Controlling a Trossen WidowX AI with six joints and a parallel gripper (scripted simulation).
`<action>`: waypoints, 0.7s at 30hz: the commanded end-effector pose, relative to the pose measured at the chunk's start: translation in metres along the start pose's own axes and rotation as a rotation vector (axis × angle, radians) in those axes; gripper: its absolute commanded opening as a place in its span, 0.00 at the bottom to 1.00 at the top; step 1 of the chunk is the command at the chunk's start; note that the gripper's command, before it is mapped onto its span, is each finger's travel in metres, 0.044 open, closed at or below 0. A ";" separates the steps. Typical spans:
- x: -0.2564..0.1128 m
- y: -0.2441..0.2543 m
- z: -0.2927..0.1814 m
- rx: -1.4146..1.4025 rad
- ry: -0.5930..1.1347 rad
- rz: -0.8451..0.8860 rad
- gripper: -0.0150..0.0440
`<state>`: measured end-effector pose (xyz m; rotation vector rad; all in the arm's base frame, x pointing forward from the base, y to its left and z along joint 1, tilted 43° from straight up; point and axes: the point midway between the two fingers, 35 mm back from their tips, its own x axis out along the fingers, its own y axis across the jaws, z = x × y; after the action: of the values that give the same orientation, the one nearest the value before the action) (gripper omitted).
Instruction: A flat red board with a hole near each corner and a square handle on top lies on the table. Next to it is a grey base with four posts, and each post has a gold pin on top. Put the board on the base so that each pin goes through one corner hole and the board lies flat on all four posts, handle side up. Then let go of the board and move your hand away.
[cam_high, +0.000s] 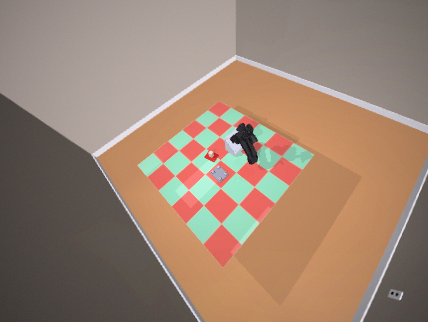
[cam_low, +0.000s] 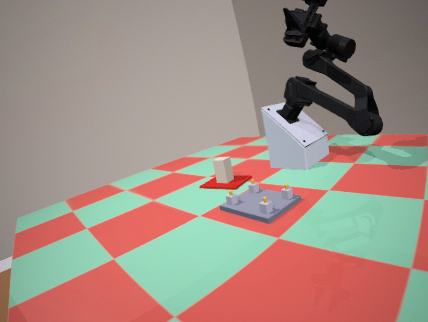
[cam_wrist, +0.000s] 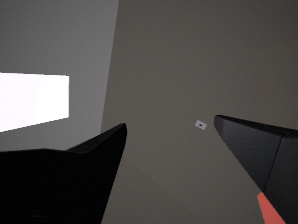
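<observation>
- Right now we've got the gripper (cam_wrist: 169, 123) spread wide, nothing between its fingertips, though both fingers run off the wrist view's edges.
- Over on the checkered table top (cam_high: 203, 223) (cam_low: 165, 260), we see the red board (cam_high: 208, 157) (cam_low: 206, 185) lying near the grey base (cam_high: 219, 174) (cam_low: 250, 205), off its posts!
- We can't make out the board's corner holes.
- Up top, the exterior view crops the black arm (cam_high: 249, 149) (cam_low: 345, 80).
</observation>
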<state>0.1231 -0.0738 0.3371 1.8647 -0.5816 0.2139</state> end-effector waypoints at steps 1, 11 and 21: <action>0.001 0.001 0.001 0.021 -0.002 0.002 0.98; 0.040 0.027 0.113 1.174 -0.187 0.088 1.00; 0.070 -0.059 0.206 2.130 -0.623 0.150 1.00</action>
<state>0.1543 -0.2411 0.2905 3.5585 -0.8489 0.5252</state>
